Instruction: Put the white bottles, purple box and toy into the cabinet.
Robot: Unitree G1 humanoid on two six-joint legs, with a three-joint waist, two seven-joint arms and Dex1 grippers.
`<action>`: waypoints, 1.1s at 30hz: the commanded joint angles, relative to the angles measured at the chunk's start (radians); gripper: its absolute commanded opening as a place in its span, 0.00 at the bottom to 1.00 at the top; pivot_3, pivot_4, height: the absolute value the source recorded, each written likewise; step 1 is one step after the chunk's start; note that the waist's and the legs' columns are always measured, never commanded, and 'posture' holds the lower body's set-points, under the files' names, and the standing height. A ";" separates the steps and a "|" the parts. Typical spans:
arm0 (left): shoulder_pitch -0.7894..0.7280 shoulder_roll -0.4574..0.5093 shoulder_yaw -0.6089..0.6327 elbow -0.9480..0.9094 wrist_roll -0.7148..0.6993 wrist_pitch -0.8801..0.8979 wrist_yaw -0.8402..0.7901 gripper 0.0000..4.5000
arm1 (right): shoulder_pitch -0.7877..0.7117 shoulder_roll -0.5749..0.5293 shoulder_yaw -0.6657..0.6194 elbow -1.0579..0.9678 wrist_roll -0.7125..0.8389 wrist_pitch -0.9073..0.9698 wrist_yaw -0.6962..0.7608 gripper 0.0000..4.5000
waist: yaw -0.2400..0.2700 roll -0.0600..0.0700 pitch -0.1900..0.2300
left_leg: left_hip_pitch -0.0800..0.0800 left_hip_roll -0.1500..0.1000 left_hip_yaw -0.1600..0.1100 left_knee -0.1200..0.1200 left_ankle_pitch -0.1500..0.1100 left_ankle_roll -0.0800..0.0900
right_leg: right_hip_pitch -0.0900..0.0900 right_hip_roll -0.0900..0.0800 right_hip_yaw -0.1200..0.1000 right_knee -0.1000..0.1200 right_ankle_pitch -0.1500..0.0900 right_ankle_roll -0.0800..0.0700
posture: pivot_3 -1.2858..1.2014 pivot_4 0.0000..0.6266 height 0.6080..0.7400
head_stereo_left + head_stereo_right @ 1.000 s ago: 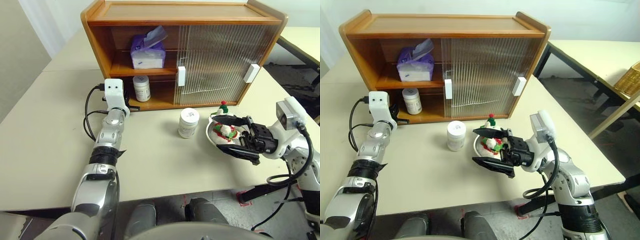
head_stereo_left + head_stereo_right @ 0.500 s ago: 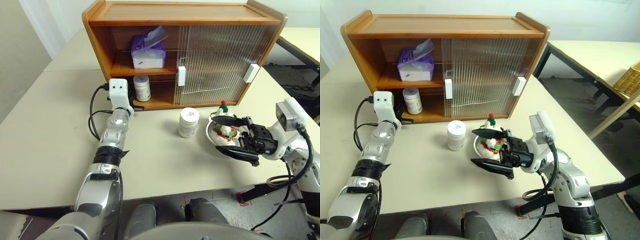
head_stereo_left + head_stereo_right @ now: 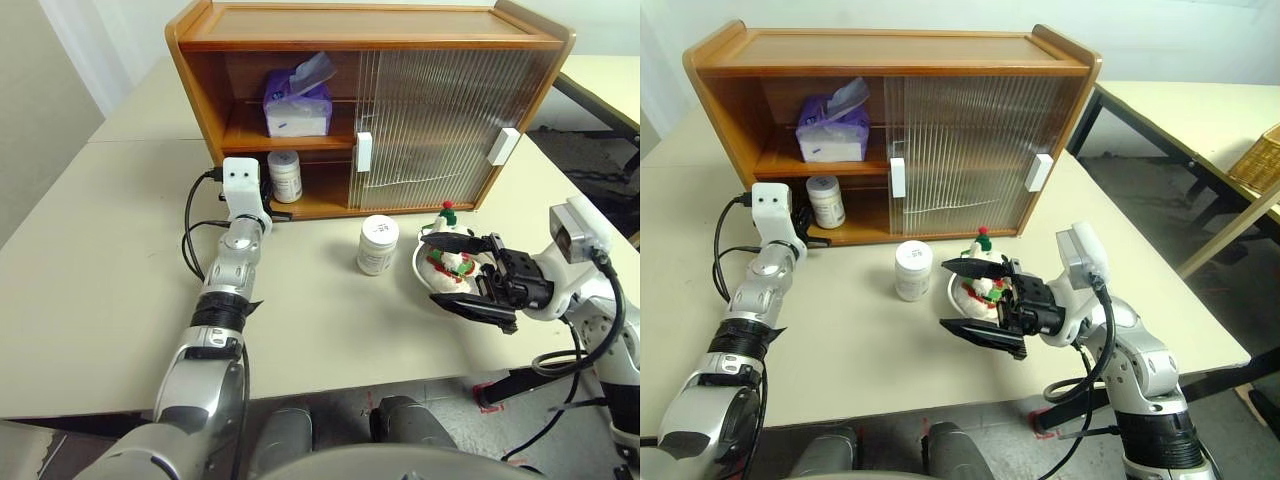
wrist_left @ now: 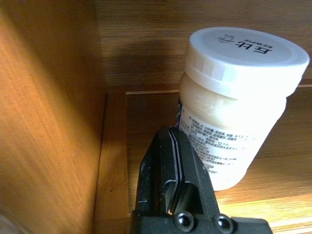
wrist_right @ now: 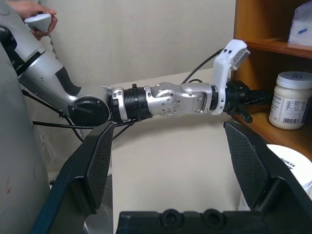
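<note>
Two white bottles: one [image 3: 284, 176] on cabinet [image 3: 370, 40] lower shelf, one [image 3: 377, 245] on table [image 3: 90, 270]; left wrist: left gripper [image 4: 171, 146] pinched closed beside shelved bottle; right wrist: right gripper [image 5: 170, 156] spread wide, empty.

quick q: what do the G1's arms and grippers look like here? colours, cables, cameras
Both arms are silver-grey metal segments with black ribbed joint bands. Each wrist carries a white boxy camera housing: left one, right one. Black cables loop loose from each wrist, over the table by the left arm and hanging below the right arm. The left gripper and right gripper have black fingers, the right's flat, broad and tapering.
</note>
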 commanded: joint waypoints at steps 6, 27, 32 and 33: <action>-0.030 -0.020 -0.026 0.029 0.002 -0.010 -0.028 0.01 | 0.010 -0.006 0.006 -0.015 -0.010 -0.005 0.004 1.00 | 0.000 0.000 0.000 | 0.000 0.000 0.000 0.000 0.001 0.001 | 0.000 0.000 0.000 0.000 0.000 0.000 | 0.47 0.04 1.00; -0.074 -0.053 -0.042 0.074 0.014 -0.032 -0.044 0.01 | 0.006 -0.003 0.014 -0.037 -0.007 0.004 -0.019 1.00 | 0.009 0.001 0.001 | -0.003 -0.004 -0.005 0.000 0.004 0.005 | 0.002 0.000 0.000 -0.002 -0.001 0.001 | 0.47 0.04 1.00; -0.058 -0.069 -0.047 0.051 0.016 -0.020 -0.041 0.01 | -0.004 -0.003 0.021 -0.032 -0.010 0.006 -0.018 1.00 | 0.011 0.001 0.001 | -0.004 -0.005 -0.006 0.000 0.004 0.005 | 0.002 0.000 0.000 -0.003 -0.001 0.001 | 0.47 0.04 1.00; -0.054 -0.070 -0.048 0.045 0.015 -0.018 -0.041 0.01 | -0.006 -0.003 0.023 -0.030 -0.011 0.005 -0.017 1.00 | 0.011 0.001 0.001 | -0.004 -0.005 -0.006 0.000 0.005 0.005 | 0.002 0.000 0.000 -0.003 -0.001 0.001 | 0.48 0.03 1.00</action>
